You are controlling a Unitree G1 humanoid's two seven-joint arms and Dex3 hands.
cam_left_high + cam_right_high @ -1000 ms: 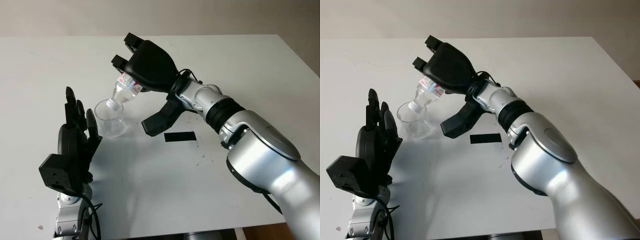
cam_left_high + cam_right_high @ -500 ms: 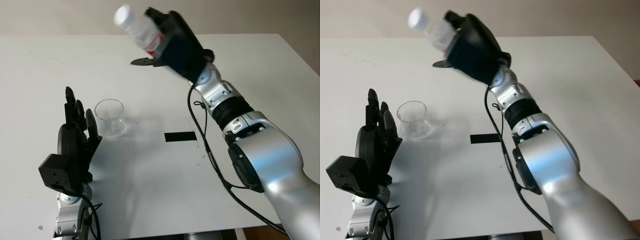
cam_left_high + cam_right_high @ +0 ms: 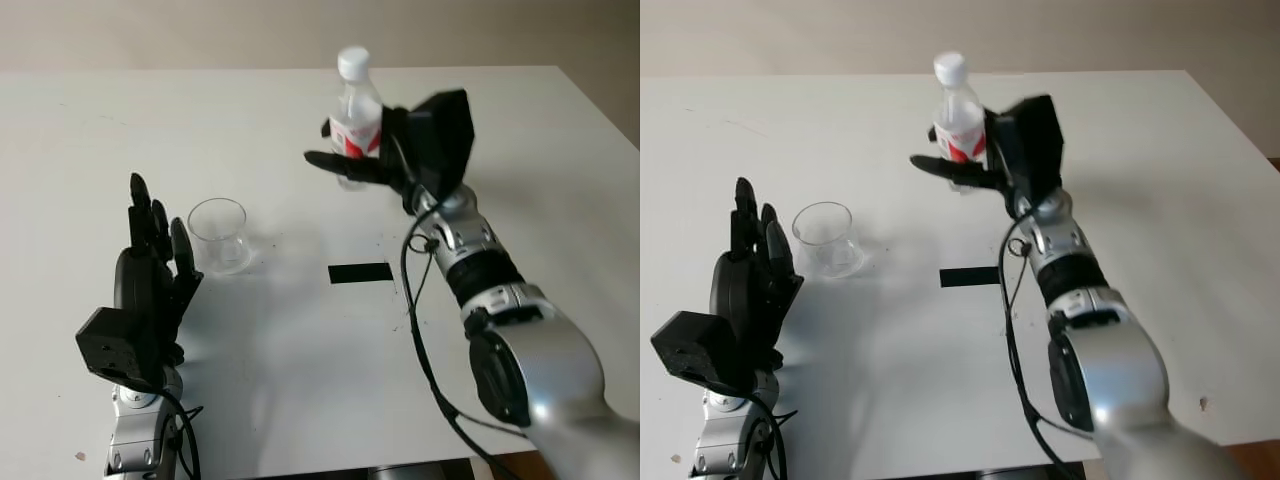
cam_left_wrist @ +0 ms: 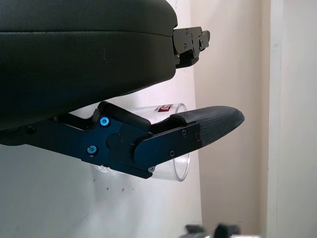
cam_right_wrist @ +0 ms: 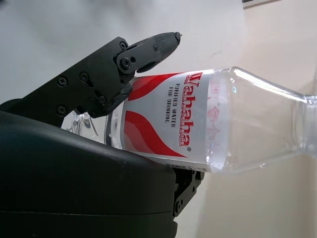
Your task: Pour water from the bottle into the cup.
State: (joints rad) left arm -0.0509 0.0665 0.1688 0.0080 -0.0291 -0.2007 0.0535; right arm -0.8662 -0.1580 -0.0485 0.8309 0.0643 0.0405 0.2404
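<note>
The open left robot hand (image 4: 148, 124) is beside the clear cup (image 4: 176, 166) standing on the white table (image 4: 59, 198).

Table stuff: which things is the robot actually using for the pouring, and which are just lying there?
Part of the job:
- bottle, upright, gripped by the right hand
- cup, standing beside the open left hand

Just lying about:
- black strip on the white table

bottle (image 3: 355, 115) partly hidden behind right hand (image 3: 400, 160), cup (image 4: 171, 148) partly behind left hand (image 4: 163, 141)
</note>
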